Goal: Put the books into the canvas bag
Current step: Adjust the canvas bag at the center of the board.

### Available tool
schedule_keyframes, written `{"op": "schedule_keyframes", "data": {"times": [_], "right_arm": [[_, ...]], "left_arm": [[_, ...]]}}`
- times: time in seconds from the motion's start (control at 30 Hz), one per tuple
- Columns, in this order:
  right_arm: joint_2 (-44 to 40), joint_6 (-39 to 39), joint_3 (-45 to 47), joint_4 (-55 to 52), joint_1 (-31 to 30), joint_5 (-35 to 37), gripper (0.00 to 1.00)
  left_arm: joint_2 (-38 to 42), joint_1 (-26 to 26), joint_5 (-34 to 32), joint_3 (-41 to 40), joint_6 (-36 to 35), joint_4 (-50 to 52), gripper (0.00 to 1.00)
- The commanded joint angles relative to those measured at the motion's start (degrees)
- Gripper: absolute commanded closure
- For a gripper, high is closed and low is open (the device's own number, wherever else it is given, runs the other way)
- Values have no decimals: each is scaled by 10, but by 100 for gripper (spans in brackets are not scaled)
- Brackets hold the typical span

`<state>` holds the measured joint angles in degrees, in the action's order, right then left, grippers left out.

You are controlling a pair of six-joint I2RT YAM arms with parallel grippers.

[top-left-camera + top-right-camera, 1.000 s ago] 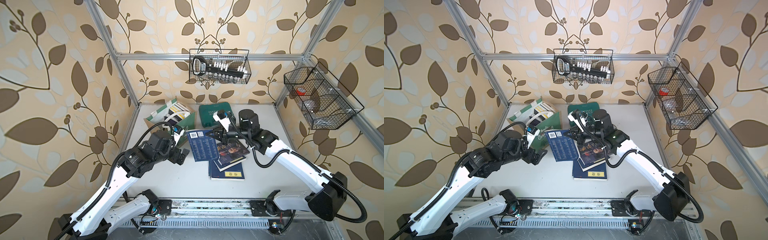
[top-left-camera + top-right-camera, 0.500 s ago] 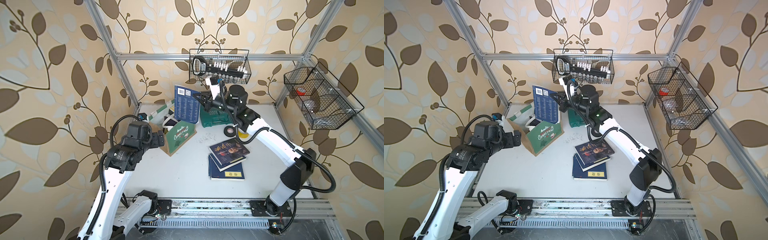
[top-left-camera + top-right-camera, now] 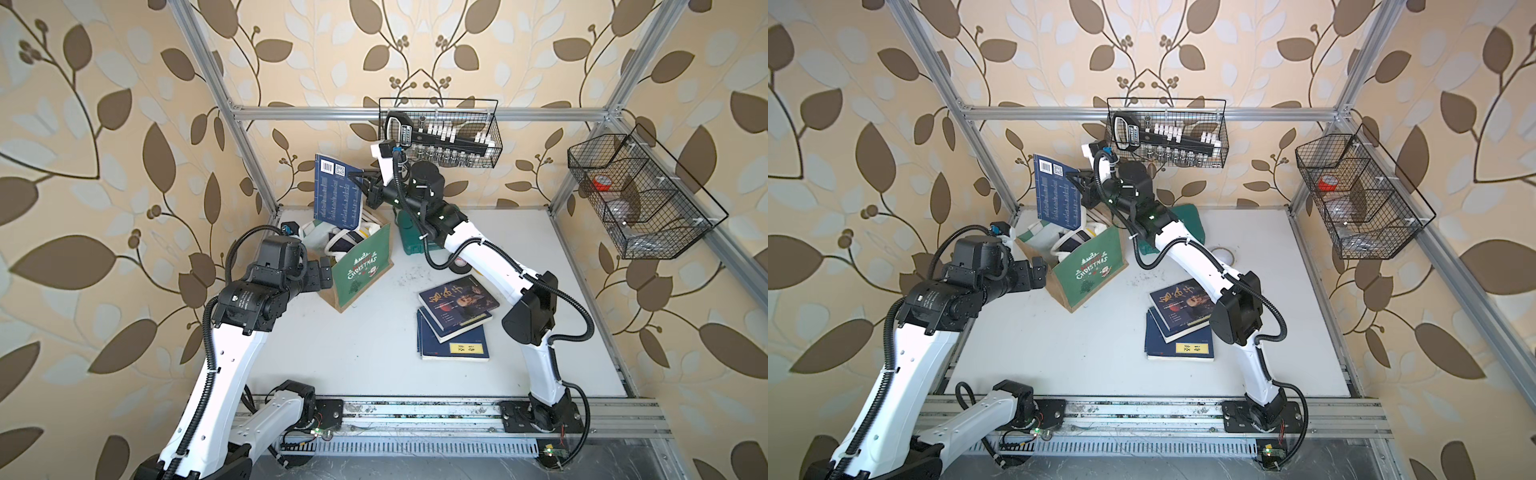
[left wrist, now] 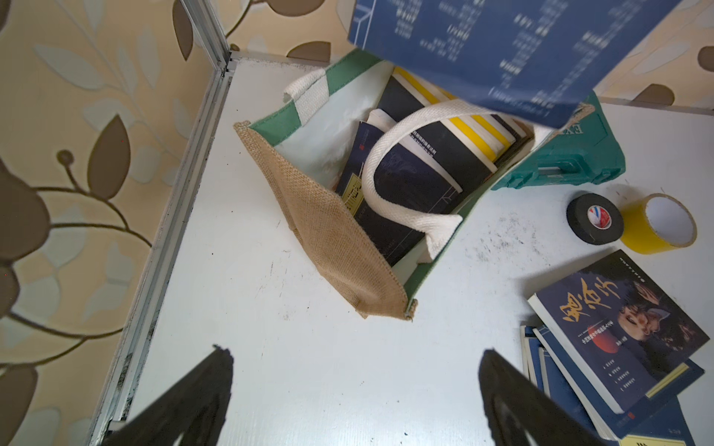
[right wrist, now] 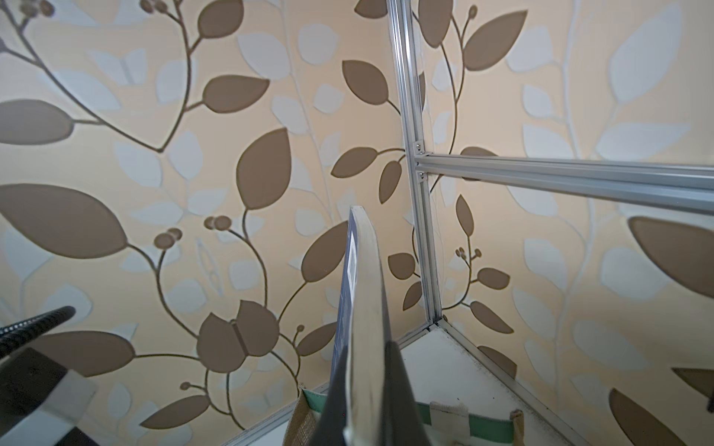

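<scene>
My right gripper (image 3: 360,187) clamps a navy book (image 3: 336,195) at upper centre, long axis upright, barcode end up, over the canvas bag (image 3: 363,270); left gripper (image 4: 355,359) gapes wide.

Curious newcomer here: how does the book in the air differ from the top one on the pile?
The raised book stands roughly upright, pinched by the right claw above the canvas bag; the pile's top book lies flat. The raised book shows white text rows; the pile's top book shows a face. Both are navy.
</scene>
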<state>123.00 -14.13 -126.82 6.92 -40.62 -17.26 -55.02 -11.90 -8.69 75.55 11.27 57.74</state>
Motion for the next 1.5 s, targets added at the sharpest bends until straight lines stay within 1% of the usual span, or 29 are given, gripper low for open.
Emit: {"op": "schedule_keyframes", "data": {"times": [0.0,0.07,0.2,0.3,0.33,0.4,0.53,0.63,0.83,0.93,1.07,1.13,1.3,1.47], "right_arm": [[-32,-5,32,68,-5,29,100],[-55,2,59,84,-3,37,100],[-85,9,87,78,2,39,100],[-140,16,163,114,5,56,100],[-157,20,181,120,7,63,100],[-197,30,221,126,7,79,100],[-286,31,317,156,39,91,100],[-348,26,381,175,57,91,100],[-428,47,445,168,67,101,100],[-448,58,456,158,70,104,100],[-459,65,463,151,74,108,100],[-459,64,466,152,74,106,100],[-459,62,468,153,74,101,100],[-457,62,467,150,74,101,100]], "left_arm": [[-18,7,29,16,18,-8,1],[-29,13,54,17,27,-20,1],[-58,24,98,26,45,-51,1],[-92,42,154,29,48,-80,1],[-102,47,171,31,73,-90,8],[-120,57,197,29,92,-112,11],[-143,65,230,35,118,-160,17],[-168,65,249,51,128,-164,20],[-190,65,261,43,150,-180,23],[-185,65,245,40,160,-168,22],[-163,65,199,30,173,-154,19],[-160,65,189,24,176,-149,14],[-169,65,207,15,177,-146,11],[-171,66,225,10,184,-147,10]]}}
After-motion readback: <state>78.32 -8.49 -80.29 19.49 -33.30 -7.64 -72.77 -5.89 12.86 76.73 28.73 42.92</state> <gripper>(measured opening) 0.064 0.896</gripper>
